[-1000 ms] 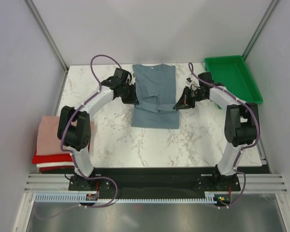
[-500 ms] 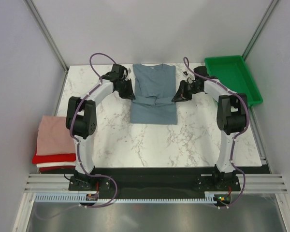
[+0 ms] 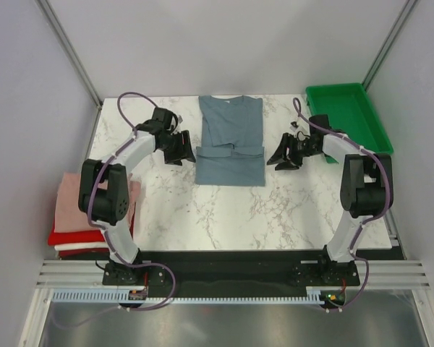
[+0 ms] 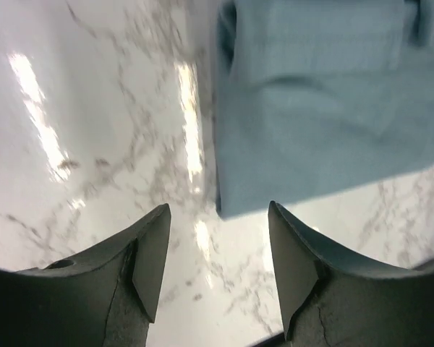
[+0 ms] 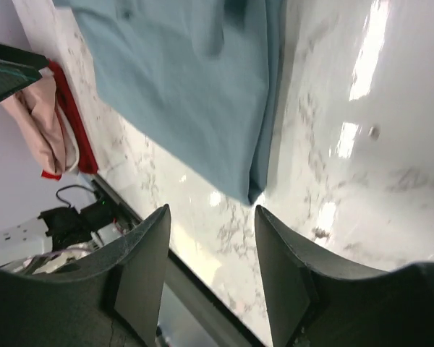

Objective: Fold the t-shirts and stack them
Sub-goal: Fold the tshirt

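The slate blue-grey t-shirt lies flat at the back middle of the table, both sides folded inward, sleeve ends meeting across its middle. My left gripper hangs just left of it, open and empty. In the left wrist view its corner lies ahead of the left gripper. My right gripper hangs just right of the shirt, also open and empty. The right wrist view shows the shirt's edge beyond the right gripper. Folded pink, red and white t-shirts are stacked at the table's left edge.
A green plastic tray sits at the back right corner. The marble table ends at a black rail by the arm bases. The pink and red stack shows in the right wrist view.
Both grippers have opened, let go of the blue-grey shirt and drawn outward, left one to the left, right one to the right. The shirt's folded sides now lie flat.
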`<action>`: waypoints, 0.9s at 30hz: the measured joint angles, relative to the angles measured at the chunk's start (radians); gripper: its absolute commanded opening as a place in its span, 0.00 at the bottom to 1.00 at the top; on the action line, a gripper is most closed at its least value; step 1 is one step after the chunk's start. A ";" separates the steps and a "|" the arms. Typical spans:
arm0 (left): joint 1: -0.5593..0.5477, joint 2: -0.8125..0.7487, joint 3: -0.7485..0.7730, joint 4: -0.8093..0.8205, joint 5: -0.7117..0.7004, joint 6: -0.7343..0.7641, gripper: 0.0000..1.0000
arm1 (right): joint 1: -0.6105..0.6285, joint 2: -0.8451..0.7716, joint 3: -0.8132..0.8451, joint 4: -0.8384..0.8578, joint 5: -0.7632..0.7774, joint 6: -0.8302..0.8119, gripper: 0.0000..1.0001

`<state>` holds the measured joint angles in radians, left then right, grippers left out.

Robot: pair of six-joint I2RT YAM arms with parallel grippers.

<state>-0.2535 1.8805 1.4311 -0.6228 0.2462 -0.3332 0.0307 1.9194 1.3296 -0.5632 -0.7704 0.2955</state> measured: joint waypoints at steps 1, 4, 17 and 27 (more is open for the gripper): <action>0.006 -0.037 -0.047 -0.001 0.027 -0.013 0.63 | -0.007 -0.030 -0.052 0.002 -0.016 0.009 0.57; 0.011 -0.096 -0.169 0.013 0.126 -0.056 0.57 | -0.003 -0.054 -0.151 0.006 -0.050 0.036 0.56; 0.009 0.048 -0.233 0.101 0.343 -0.145 0.49 | 0.020 0.026 -0.246 0.113 -0.090 0.146 0.53; 0.023 0.096 -0.209 0.102 0.369 -0.157 0.46 | 0.051 0.076 -0.239 0.141 -0.118 0.189 0.48</action>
<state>-0.2302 1.9762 1.2221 -0.5205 0.6155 -0.4904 0.0814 1.9953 1.0904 -0.4221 -0.8883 0.4847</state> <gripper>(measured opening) 0.472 0.494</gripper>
